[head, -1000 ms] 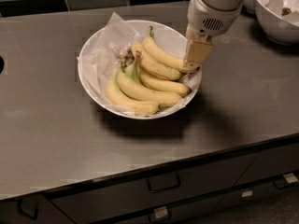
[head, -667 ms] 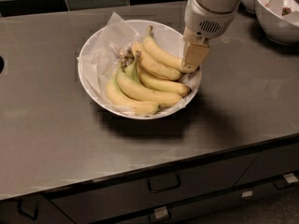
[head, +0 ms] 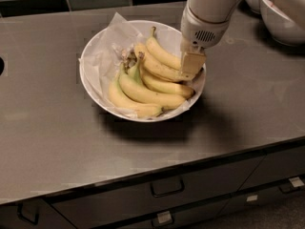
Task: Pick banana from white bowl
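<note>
Worktop: dark grey counter with drawers under its front edge.
White bowl: wide and shallow, left of centre on the counter.
Paper lining: crumpled white sheet, rising above the rim at the upper left.
Bunch of bananas: joined at a brown crown on the left and fanned out to the right across the lower half of the bowl.
Banana: lies loose in the bowl's upper right, resting beside the bunch.
Axis: runs from upper left to lower right, with the thin greenish stem pointing up towards the far rim and the other end hidden under the gripper.
Handling: probably light and fairly firm, with smooth skin that bruises under a hard squeeze. Best taken across the thick middle, not by the stem.
Gripper: lowered into the right side of the bowl at the banana's lower end. I cannot tell whether it has clamped on the fruit.
Second white bowl: deeper, at the far right edge, well apart.
</note>
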Action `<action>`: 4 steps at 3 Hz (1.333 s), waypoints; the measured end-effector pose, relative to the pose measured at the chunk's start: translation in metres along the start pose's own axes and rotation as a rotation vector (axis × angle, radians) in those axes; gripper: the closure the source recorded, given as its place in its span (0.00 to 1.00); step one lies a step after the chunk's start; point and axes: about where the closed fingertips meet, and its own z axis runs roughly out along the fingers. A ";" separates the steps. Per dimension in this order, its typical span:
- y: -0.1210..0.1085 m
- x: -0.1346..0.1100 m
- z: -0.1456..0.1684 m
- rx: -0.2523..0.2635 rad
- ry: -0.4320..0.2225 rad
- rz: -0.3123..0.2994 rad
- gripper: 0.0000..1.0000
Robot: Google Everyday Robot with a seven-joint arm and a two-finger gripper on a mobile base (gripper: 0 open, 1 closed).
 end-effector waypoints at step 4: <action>-0.007 0.011 0.003 0.014 0.098 -0.033 0.44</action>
